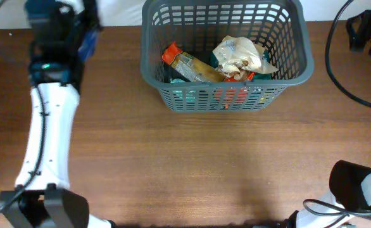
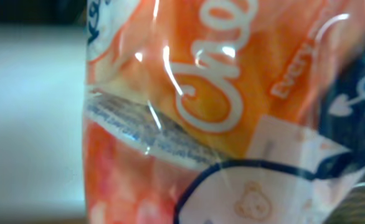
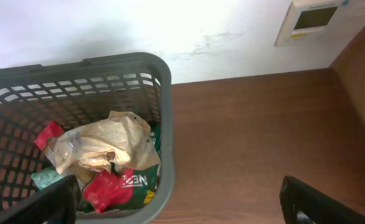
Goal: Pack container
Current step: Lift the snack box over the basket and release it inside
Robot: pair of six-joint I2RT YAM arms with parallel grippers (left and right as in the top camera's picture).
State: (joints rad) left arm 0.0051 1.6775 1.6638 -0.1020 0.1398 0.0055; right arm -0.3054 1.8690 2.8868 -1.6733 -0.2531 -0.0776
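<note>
The dark grey basket (image 1: 198, 98) stands at the back middle of the table and holds several packets: a crumpled beige one (image 1: 239, 56), a brown and orange one (image 1: 188, 63), and a red and green one (image 3: 123, 183). The basket's corner also shows in the right wrist view (image 3: 164, 124). My left gripper (image 1: 78, 28) is at the far left back, well left of the basket. An orange and white packet with a dark blue edge (image 2: 220, 112) fills its wrist view and hides the fingers. My right gripper (image 3: 179, 202) is open and empty, above the table beside the basket's corner.
Black cables (image 1: 344, 69) lie at the back right next to my black right gripper. A white wall with a wall panel (image 3: 313, 18) is behind the table. Bare brown tabletop (image 1: 204, 164) lies in front of the basket.
</note>
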